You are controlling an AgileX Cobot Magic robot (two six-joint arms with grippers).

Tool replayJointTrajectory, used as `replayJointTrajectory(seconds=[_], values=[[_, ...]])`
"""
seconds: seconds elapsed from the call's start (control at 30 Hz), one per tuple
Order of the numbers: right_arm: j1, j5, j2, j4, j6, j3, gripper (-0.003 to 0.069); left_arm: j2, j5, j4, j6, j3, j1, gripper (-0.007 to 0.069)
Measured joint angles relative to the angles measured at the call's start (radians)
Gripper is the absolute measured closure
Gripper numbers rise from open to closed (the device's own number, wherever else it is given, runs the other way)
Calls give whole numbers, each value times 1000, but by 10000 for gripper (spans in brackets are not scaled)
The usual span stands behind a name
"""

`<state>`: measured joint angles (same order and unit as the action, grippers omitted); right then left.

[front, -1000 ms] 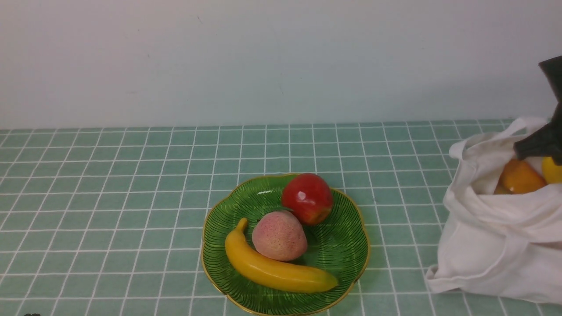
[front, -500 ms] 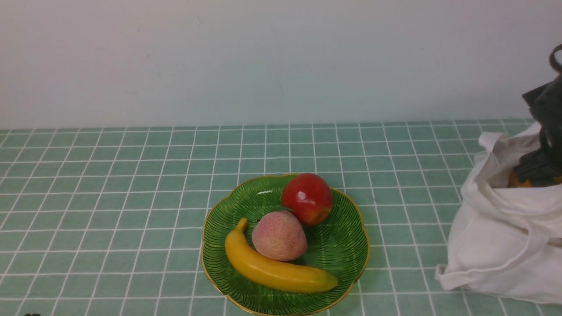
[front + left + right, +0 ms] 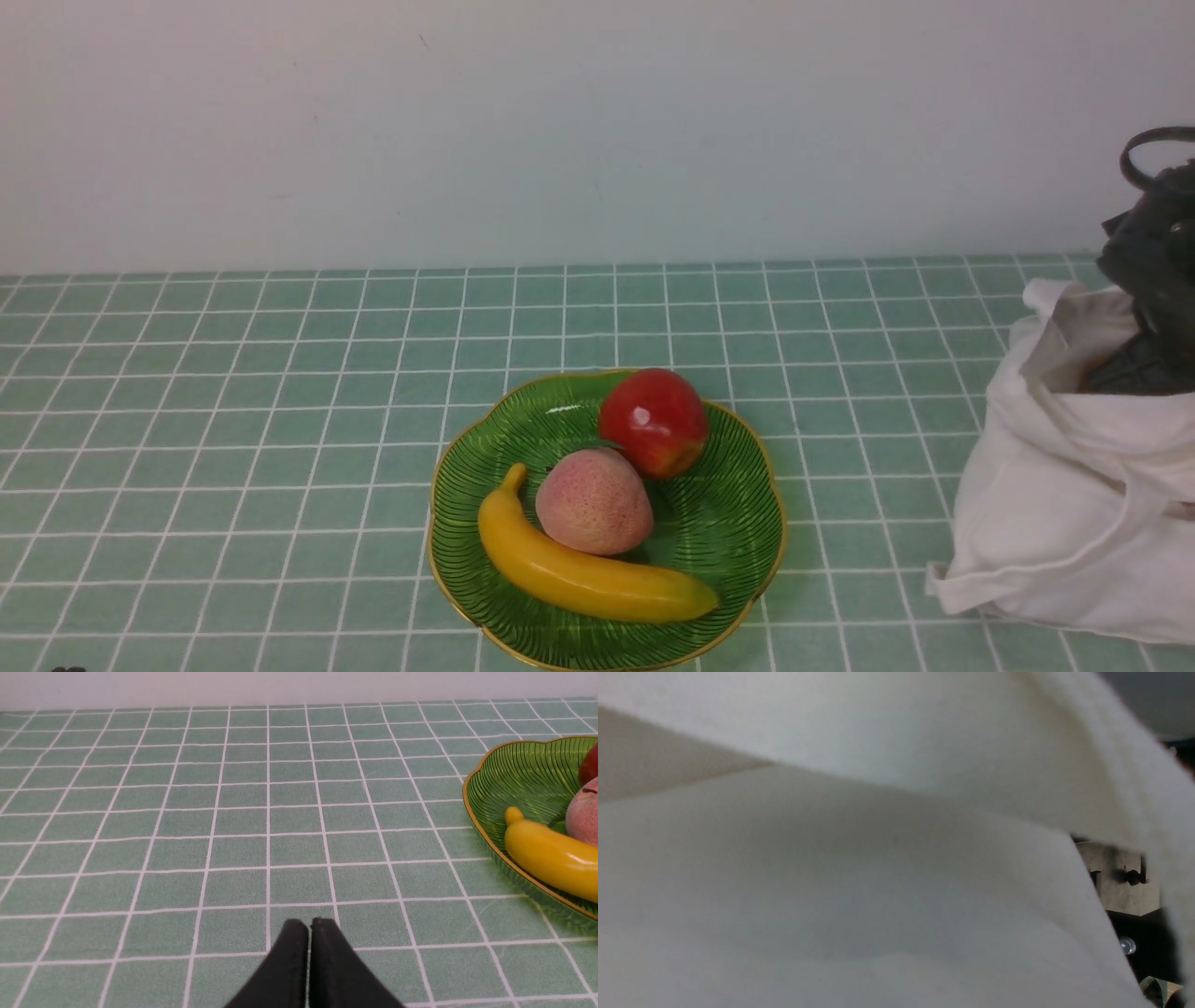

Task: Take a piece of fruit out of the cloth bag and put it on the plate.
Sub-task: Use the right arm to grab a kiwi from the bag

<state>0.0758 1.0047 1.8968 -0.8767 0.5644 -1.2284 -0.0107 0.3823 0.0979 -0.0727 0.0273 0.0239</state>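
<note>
Green tiled worktop (image 3: 233,420), pale wall (image 3: 560,131) behind. Clock read from the robot's side, 12 toward the wall.

Plate (image 3: 738,532): middle of the worktop, close to the near edge. Red apple (image 3: 653,420) at its 1 o'clock. Pink speckled peach (image 3: 594,500) in the middle, touching the apple. Yellow banana (image 3: 579,574) curves along the near rim from 9 round to 5 o'clock, against the peach.

Cloth bag (image 3: 1074,504): at 3 o'clock from the plate, apart from it, slumped on the worktop, mouth up, partly cut off by the frame edge.

Right arm (image 3: 1158,271): dark, comes down from above into the bag's mouth, its lower end below the cloth rim. Right jaws buried in the bag; they are slightly apart; cannot tell whether they are clamped on anything. The right wrist view is almost all close white fabric folds, with a sliver of dark hardware at one edge.

Piece of fruit: not seen in any view; the bag's inside is screened by cloth and arm.

Left jaws: low over bare worktop, apart from the plate. The two black fingertips (image 3: 292,940) are pressed together, nothing between them
</note>
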Motion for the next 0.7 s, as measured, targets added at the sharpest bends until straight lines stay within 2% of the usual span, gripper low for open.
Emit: replayJointTrajectory(seconds=[0.07, 0.2, 0.4, 0.57, 0.7], values=[[0, 3, -9, 17, -2, 0, 648, 0, 0, 0, 0, 0, 0, 632], [0, -7, -76, 121, -33, 0, 671, 0, 0, 0, 0, 0, 0, 632], [0, -27, -182, 270, -128, 0, 671, 0, 0, 0, 0, 0, 0, 632], [-8, 14, -186, 478, -276, 0, 669, 0, 0, 0, 0, 0, 0, 632], [-66, 34, -176, 667, -402, 0, 620, 0, 0, 0, 0, 0, 0, 632]])
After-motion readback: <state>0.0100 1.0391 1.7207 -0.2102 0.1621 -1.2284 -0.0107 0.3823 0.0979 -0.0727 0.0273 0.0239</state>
